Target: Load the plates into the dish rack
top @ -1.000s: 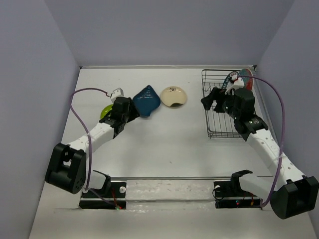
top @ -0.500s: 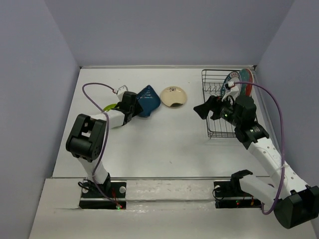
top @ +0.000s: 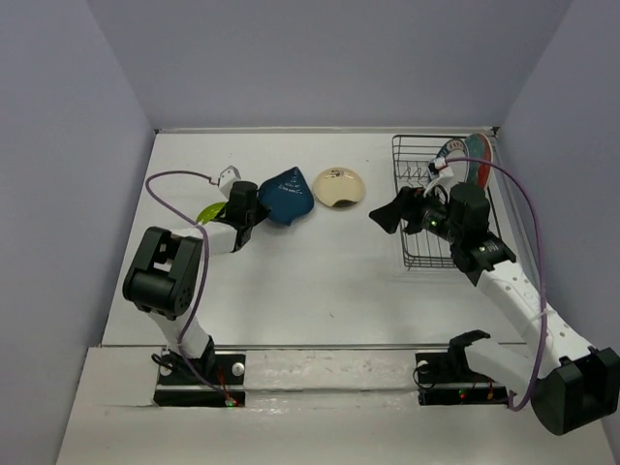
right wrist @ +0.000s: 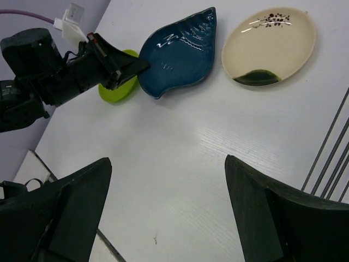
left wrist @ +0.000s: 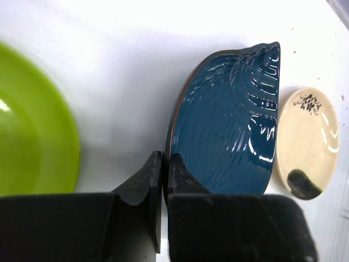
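One thin pinch by the left end effector (left wrist: pixel 164 160) on the rim of the teal plate (left wrist: pixel 229 136) could slip when lifted; the right end effector (right wrist: pixel 166 162) hangs spread.

The surface (top: pixel 320 271) is white with a faint grain and fills the middle of the top view. Three plates lie flat on it in a row across the upper centre of the frame. The lime-green plate (top: pixel 208 213) is furthest left. The dark teal teardrop plate (top: pixel 286 194) lies near it on the right, with bare surface between them. The small cream plate (top: pixel 339 187), which has a dark patch on its rim, lies just beside the teal one. The black wire dish rack (top: pixel 421 247) stands at the upper right.
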Controlling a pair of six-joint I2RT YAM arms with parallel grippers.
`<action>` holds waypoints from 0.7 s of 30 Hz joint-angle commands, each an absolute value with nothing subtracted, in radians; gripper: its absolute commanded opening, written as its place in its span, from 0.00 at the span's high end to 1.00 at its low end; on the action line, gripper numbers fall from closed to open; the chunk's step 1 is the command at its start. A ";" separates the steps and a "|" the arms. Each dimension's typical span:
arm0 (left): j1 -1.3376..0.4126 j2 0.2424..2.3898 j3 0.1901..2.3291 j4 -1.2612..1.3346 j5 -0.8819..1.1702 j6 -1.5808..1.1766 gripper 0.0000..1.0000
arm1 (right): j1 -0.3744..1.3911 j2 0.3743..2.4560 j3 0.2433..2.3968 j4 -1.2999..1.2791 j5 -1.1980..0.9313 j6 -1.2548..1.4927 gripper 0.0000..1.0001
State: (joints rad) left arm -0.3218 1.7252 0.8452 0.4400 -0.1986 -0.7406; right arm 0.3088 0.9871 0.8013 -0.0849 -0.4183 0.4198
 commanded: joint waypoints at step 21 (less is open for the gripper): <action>-0.460 0.793 0.370 0.586 -0.051 -0.943 0.94 | 0.592 1.440 0.902 0.390 -0.411 0.750 0.04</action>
